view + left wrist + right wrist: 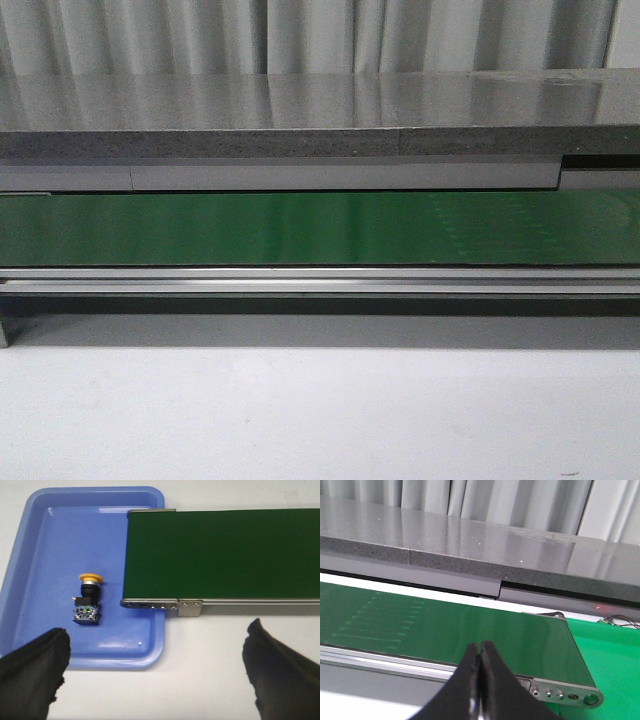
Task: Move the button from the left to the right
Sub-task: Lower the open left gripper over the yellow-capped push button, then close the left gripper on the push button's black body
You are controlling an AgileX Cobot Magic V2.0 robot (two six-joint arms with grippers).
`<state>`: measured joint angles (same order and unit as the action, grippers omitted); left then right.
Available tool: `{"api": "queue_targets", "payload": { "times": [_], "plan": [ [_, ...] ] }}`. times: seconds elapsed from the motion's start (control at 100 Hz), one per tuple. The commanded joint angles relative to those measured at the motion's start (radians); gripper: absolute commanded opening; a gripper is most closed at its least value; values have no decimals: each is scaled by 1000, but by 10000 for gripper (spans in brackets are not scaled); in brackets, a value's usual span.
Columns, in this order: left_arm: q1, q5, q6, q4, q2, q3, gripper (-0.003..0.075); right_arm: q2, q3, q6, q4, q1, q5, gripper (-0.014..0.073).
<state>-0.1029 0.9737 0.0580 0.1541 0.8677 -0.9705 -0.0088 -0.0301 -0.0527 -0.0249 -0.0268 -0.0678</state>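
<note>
Seen from the left wrist: small push-button part with a round yellow-orange cap and dark blocky body [88, 600], lying on its side on the floor of a shallow light-blue plastic tray with rounded corners [35, 560], cap end pointing away from the camera, green and white detail showing on the body's near end. Apart from both tray walls, and just beside the end of the long dark-green conveyor belt [220, 555], without touching it. Belt end and its silver metal side rail with small screws [165, 604] overhanging the tray's edge nearest the belt. Tray and conveyor resting on a plain white tabletop [205, 665].

Left black two-finger gripper [157, 670] spread wide, jaws far apart, nothing between them, one black finger [32, 670] over the tray's near rim, the other over bare white table. Hanging above and short of the button, not in contact with it.

Right black gripper [480, 685] with jaws pressed together, tips touching, holding nothing visible, poised above the near rail at the opposite end of the belt [445, 630], with a bright green surface [610, 655] beyond that end.

From the front: belt [300, 228] running across the full width, grey speckled stone-like slab [300, 115] behind it, pale pleated curtain [300, 35] at the back, white table [300, 410] in front; neither gripper nor button in sight there
</note>
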Motion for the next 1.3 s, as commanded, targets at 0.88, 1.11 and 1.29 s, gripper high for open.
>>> {"api": "queue_targets", "payload": {
  "times": [0.88,1.11,1.29],
  "plan": [
    [443,-115,-134,-138,769,-291,662,-15,1,0,-7,-1,74,-68],
    [443,-150,-169,-173,845,-291,662,-15,1,0,-7,-1,74,-68],
    [443,-167,-169,-173,884,-291,662,-15,1,0,-7,-1,74,-68]
  ]
}}
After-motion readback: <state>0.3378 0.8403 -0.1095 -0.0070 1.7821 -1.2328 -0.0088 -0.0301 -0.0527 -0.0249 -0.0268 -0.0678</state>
